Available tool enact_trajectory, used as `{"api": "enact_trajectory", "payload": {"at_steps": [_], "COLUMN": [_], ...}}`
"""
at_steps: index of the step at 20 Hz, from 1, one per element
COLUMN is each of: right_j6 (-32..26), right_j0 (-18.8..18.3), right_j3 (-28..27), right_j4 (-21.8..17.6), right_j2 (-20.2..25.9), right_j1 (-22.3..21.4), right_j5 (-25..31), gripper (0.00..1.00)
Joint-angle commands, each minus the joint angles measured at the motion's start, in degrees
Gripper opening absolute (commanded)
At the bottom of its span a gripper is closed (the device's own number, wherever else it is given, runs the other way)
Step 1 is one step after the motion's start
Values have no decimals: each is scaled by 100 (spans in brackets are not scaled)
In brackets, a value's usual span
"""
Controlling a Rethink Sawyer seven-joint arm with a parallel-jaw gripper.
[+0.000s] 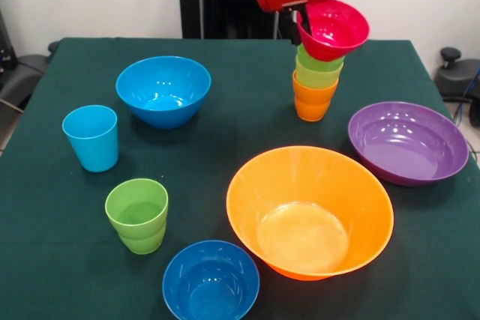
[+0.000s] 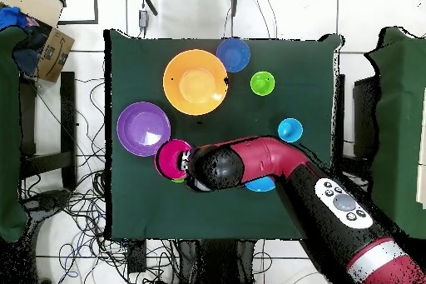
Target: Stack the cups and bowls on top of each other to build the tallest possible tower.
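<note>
- Front view showed a red and black arm coming down from the top edge, its gripper (image 1: 302, 19) holding a small red bowl (image 1: 334, 28) by the rim, tilted, directly above the tower (image 1: 316, 84).
- Fingers (image 1: 306, 24) appeared clamped on the near-left rim of the red bowl, one dark finger visible inside the rim; the tilt probably came from gripping at one edge only.
- That tower stood right of centre, towards the back of the bench (image 1: 225, 133): an orange cup (image 1: 313, 103) lowest, with lime green cup rims (image 1: 319, 71) nested above it. The red bowl seemed to touch or nearly touch the top rim; which one was unclear.
- Judging by this, the red bowl was about to be set on as the next tier.
- Loose pieces lay spread around, some close together: a purple bowl (image 1: 407, 142), a large orange bowl (image 1: 310, 211), two blue bowls (image 1: 163, 90) (image 1: 211, 280), a light blue cup (image 1: 91, 137) and a green stepped cup (image 1: 137, 215).
- All pieces were glossy, smooth, round plastic on a dark green cloth.
- Overhead view showed the red bowl hiding most of the tower.
</note>
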Motion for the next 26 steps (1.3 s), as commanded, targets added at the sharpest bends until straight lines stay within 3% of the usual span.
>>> {"api": "enact_trajectory", "payload": {"at_steps": [1, 26], "right_j6": [-94, -146], "right_j0": [241, 136], "right_j3": [-60, 154], "right_j4": [-489, -306], "right_j2": [-392, -274], "right_j1": [378, 330], "right_j5": [-371, -168], "gripper": [0, 0]}}
